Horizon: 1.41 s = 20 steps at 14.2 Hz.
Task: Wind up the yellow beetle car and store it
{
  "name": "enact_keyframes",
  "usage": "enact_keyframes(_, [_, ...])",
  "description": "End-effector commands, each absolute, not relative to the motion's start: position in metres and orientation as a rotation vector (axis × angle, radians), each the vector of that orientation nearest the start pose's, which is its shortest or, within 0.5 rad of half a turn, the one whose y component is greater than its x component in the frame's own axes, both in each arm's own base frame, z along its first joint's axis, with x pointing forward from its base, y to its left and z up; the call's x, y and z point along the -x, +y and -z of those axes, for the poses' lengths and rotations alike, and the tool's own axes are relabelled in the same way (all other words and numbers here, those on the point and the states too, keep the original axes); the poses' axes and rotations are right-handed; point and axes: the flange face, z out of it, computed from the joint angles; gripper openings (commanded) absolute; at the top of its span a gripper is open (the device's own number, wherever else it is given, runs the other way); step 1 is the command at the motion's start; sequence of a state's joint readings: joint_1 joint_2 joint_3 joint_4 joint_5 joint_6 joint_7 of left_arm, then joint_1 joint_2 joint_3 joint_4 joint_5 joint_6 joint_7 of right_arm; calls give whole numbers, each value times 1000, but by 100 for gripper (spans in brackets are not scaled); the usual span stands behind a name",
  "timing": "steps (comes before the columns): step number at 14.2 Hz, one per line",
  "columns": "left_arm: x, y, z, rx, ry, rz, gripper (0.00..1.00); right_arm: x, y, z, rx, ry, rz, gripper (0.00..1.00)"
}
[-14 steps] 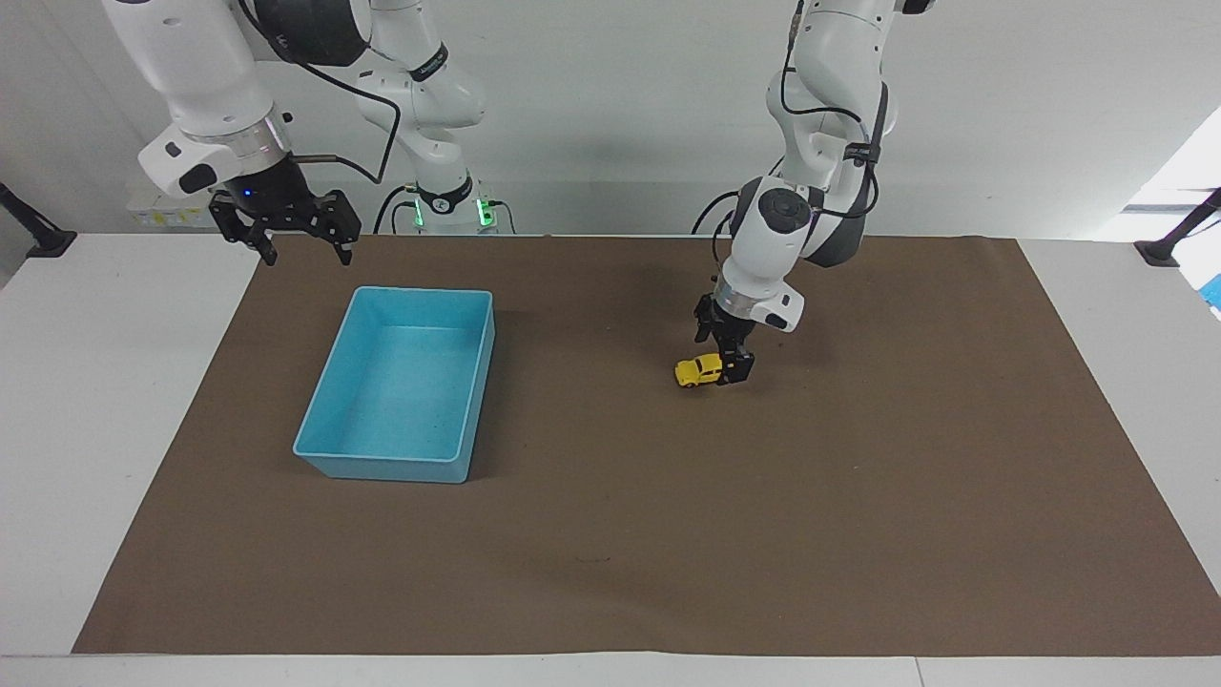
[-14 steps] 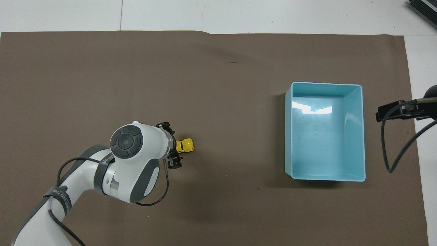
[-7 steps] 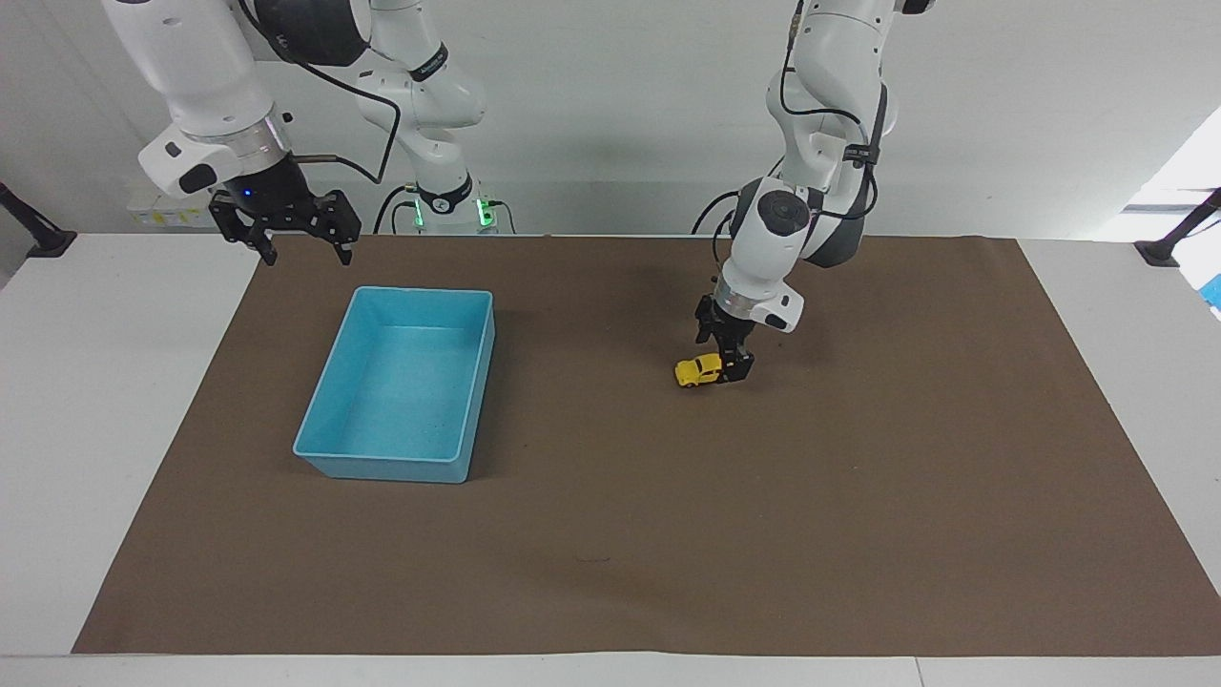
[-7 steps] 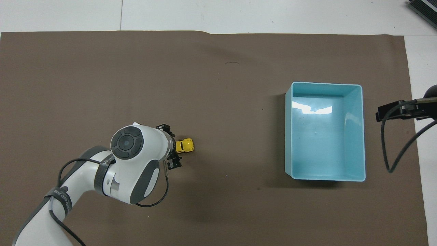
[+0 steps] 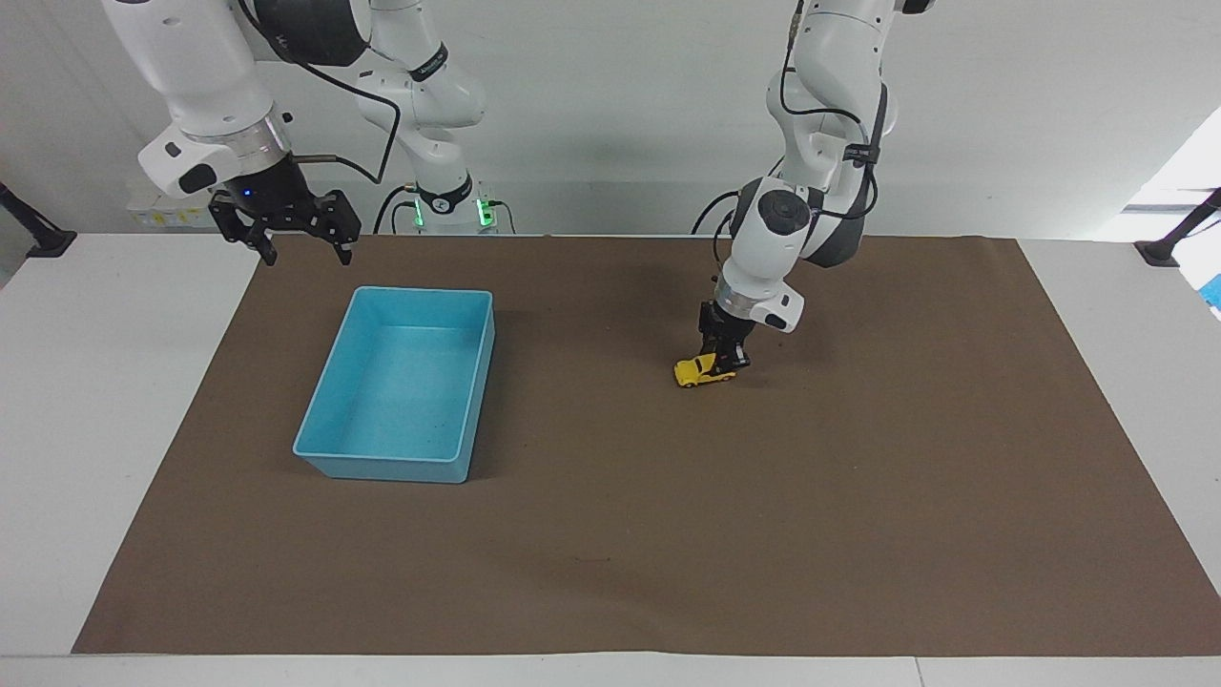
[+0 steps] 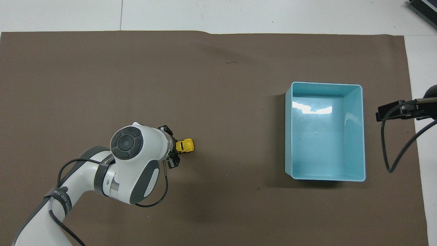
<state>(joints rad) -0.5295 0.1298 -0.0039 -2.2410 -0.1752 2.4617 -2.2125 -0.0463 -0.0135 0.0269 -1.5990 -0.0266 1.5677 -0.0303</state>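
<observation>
The yellow beetle car (image 5: 699,370) (image 6: 184,145) stands on the brown mat near the middle of the table, its end toward the left arm tipped up a little. My left gripper (image 5: 725,359) (image 6: 173,153) is down at that end and shut on the car. The wrist hides part of the car in the overhead view. My right gripper (image 5: 300,250) hangs open in the air above the mat's edge by the right arm's base, waiting, with nothing between its fingers. Only a cable and bracket of that arm show in the overhead view.
An empty blue bin (image 5: 396,458) (image 6: 290,136) sits on the brown mat (image 5: 610,534) toward the right arm's end. White table (image 5: 95,382) borders the mat. A dark stand (image 5: 38,239) sits at each table corner near the robots.
The left gripper has closed on the car's end. The car has tilted slightly, the gripped end lifting. The right arm has not moved.
</observation>
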Motion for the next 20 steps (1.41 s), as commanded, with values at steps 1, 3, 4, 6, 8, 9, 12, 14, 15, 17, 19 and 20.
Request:
enact_keyframes(1, [-466, -255, -308, -1874, 2391, 142, 26, -551, -17, -620, 3170, -46, -31, 100])
enact_keyframes(3, [-470, -241, -305, -1850, 2420, 140, 26, -551, -17, -620, 3170, -49, -31, 100])
enact_keyframes(4, [-474, -232, -304, -1846, 2427, 137, 26, -551, -17, -620, 3170, -46, -31, 100])
enact_keyframes(6, [-479, -208, -301, -1806, 2467, 133, 27, -551, -17, -620, 3170, -49, -31, 100])
enact_keyframes(8, [-484, -189, -298, -1760, 2505, 133, 27, -551, -17, -620, 3170, -51, -31, 100])
enact_keyframes(9, [-486, -179, -295, -1743, 2524, 133, 28, -551, -17, -620, 3170, -49, -31, 100])
enact_keyframes(12, [-491, -154, -294, -1710, 2558, 111, 29, -551, -17, -620, 3170, -46, -31, 100])
enact_keyframes(14, [-490, -146, -293, -1701, 2570, 106, 30, -551, -17, -620, 3170, -49, -31, 100])
enact_keyframes(15, [-489, -146, -292, -1701, 2574, 108, 32, -551, -17, -620, 3170, -51, -31, 100])
enact_keyframes(17, [-490, -146, -293, -1709, 2571, 105, 37, -551, -17, -620, 3170, -46, -31, 100])
enact_keyframes(19, [-493, -148, -296, -1715, 2562, 103, 75, -551, -17, -620, 3170, -49, -31, 100])
enact_keyframes(20, [-497, -150, -303, -1719, 2559, 105, 100, -551, -17, -620, 3170, -46, -31, 100])
